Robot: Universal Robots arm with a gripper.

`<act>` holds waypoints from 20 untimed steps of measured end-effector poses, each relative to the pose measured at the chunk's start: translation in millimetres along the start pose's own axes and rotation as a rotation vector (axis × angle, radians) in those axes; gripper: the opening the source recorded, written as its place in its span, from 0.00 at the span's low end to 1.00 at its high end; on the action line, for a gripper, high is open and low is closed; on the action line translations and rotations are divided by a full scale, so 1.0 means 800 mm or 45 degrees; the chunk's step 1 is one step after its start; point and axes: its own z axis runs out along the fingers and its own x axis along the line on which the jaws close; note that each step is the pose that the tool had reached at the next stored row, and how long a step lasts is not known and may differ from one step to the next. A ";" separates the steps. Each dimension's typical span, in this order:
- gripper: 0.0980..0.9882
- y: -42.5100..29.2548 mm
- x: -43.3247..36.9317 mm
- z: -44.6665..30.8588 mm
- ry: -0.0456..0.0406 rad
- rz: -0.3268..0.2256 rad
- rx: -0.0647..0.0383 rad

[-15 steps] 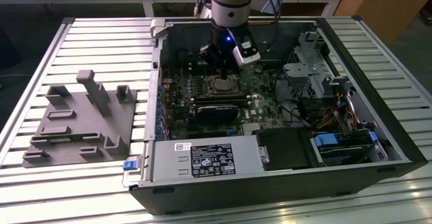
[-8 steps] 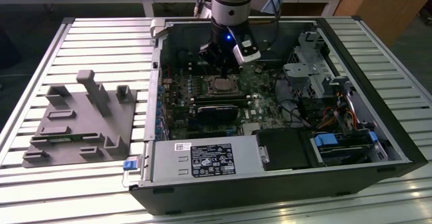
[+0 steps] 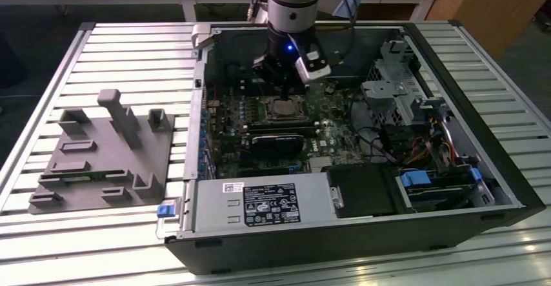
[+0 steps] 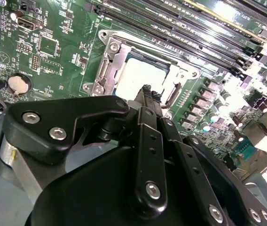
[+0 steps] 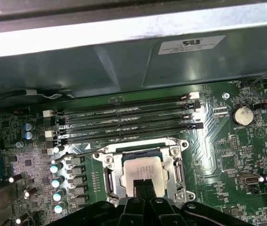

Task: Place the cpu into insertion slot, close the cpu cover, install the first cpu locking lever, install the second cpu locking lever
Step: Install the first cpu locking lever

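The claw [image 5: 143, 185] is hanging right over the socket, deep inside the open computer case [image 3: 344, 234] that is lying on the slatted bench [image 3: 129, 47]. In both wrist views its two fingers are looking pinched together at the tips with nothing between them, so it is carrying nothing.

The cpu [image 5: 140, 169] is sitting flat in the insertion slot [image 5: 143, 145], just beside the long memory slots [image 5: 124, 125], with its pale metal top showing. The cpu cover [image 5: 109, 176] is lying down around it, framing the chip on all sides.

So by my reading the placing and the cover are done, and the lever stage is the one in hand. A thin wire lever [image 5: 79, 153] is poking out from one side of the socket. I cannot tell whether it is latched. The claw tip is sitting over the chip's near edge, and whether it is touching metal I cannot say.

Lever work here is asking for a fine, closed-tip push on a slim wire, pressing it low and steering it sideways under its catch without skidding onto the green board [image 5: 227, 150].
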 end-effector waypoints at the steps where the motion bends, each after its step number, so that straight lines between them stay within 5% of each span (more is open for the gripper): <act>1: 0.01 -0.0002 0.001 0.0000 0.000 0.000 0.000; 8: 0.01 -0.0022 0.014 -0.0003 0.000 0.000 0.000; 20: 0.01 -0.0080 0.053 -0.0009 -0.006 0.000 -0.001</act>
